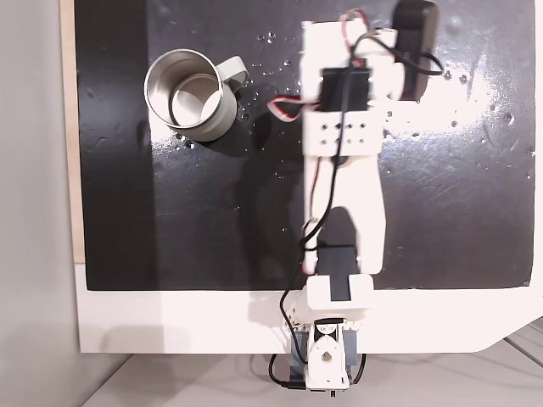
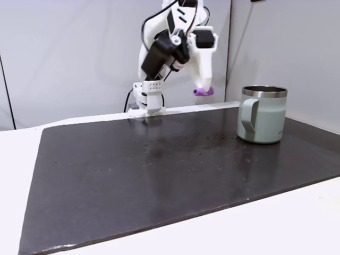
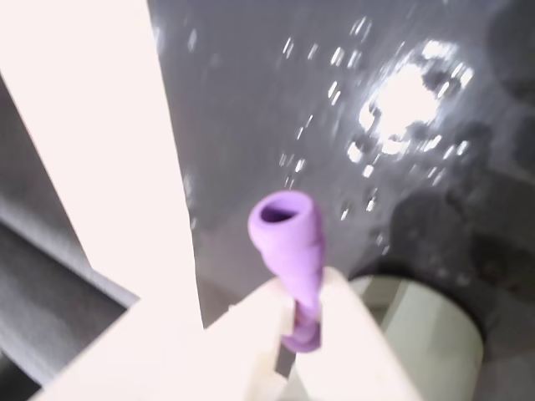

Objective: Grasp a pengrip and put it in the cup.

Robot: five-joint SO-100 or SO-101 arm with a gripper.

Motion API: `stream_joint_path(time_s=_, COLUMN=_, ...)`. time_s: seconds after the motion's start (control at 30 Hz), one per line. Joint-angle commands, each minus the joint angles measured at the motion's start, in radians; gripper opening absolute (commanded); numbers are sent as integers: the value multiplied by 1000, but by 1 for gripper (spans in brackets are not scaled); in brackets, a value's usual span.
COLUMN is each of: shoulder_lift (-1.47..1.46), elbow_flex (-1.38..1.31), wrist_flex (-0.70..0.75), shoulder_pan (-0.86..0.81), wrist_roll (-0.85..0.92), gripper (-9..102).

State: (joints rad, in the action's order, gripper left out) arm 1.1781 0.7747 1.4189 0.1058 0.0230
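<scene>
My gripper (image 2: pixel 202 87) hangs well above the black mat, shut on the purple pengrip (image 2: pixel 204 92), which sticks out sideways from the white fingertips. In the wrist view the pengrip (image 3: pixel 289 238) is pinched at its lower end between the fingers (image 3: pixel 355 322), its open flared end pointing toward the camera. The cup (image 2: pixel 262 114), pale grey-green with a steel rim and loop handle, stands on the mat to the left of the gripper and lower. From above, the cup (image 1: pixel 206 119) sits at the upper left. Its rim (image 3: pixel 435 330) shows at the lower right of the wrist view.
The glossy black mat (image 2: pixel 159 170) covers most of the white table (image 2: pixel 297 223). My arm's base (image 1: pixel 327 356) is clamped at the table's near edge in the top-down fixed view. A black oblong camera rides on the arm.
</scene>
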Motion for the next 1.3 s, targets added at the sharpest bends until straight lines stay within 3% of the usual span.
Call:
stream_joint_path(time_s=0.0, shoulder_lift=100, elbow_flex=-86, wrist_flex=3, shoulder_pan=86, wrist_roll=-6, gripper=1)
stream_joint_path(time_s=0.4, shoulder_lift=71, elbow_flex=-150, wrist_flex=-49, shoulder_pan=379, wrist_roll=37, gripper=0)
stream_joint_path(time_s=0.7, shoulder_lift=35, elbow_flex=-137, wrist_flex=-38, shoulder_pan=445, wrist_roll=37, gripper=0)
stream_joint_path(time_s=0.87, shoulder_lift=37, elbow_flex=-144, wrist_flex=-25, shoulder_pan=433, wrist_roll=3, gripper=18)
stream_joint_path(time_s=0.97, shoulder_lift=37, elbow_flex=-170, wrist_flex=-5, shoulder_pan=425, wrist_roll=-5, gripper=20)
stream_joint_path(time_s=1.1, shoulder_lift=-17, elbow_flex=-295, wrist_flex=81, shoulder_pan=419, wrist_roll=-23, gripper=20)
stream_joint_path(time_s=1.27, shoulder_lift=-252, elbow_flex=-755, wrist_flex=301, shoulder_pan=402, wrist_roll=-60, gripper=20)
